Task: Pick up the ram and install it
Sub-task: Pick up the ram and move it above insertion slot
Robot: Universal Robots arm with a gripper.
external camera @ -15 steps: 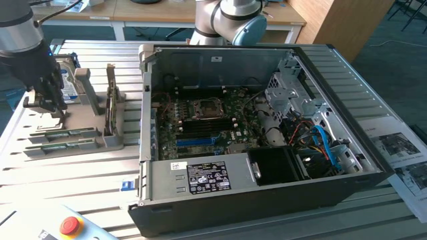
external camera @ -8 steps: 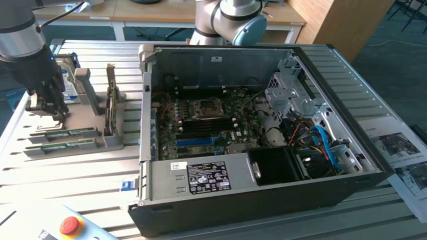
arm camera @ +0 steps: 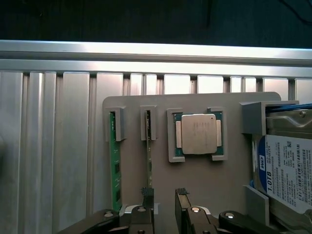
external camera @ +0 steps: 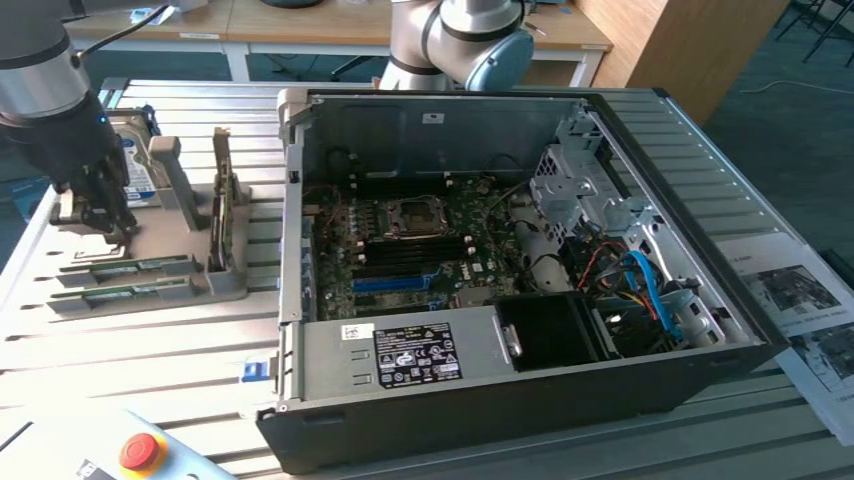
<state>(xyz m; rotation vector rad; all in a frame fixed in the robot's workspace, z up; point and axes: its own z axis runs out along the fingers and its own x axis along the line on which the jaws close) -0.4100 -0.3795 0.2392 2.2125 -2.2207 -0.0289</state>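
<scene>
One gray holder [arm camera: 195,180] carries two memory sticks, one processor [arm camera: 197,134] and one hard drive [arm camera: 287,170]. The ram [arm camera: 149,161] stands on edge in the slot beside the processor, and the second stick [arm camera: 114,161] stands at the holder's edge. The arm points straight down over the holder. Its gripper [arm camera: 164,200] is partly open and holds nothing, with one finger [arm camera: 146,197] over the ram's end.

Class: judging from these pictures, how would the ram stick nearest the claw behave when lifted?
The ram is a thin board, so probably stiff and light. It stands on edge in a holder slot, so it may bind if pulled askew. As a bare circuit board, it likely needs gentle gripping.
</scene>
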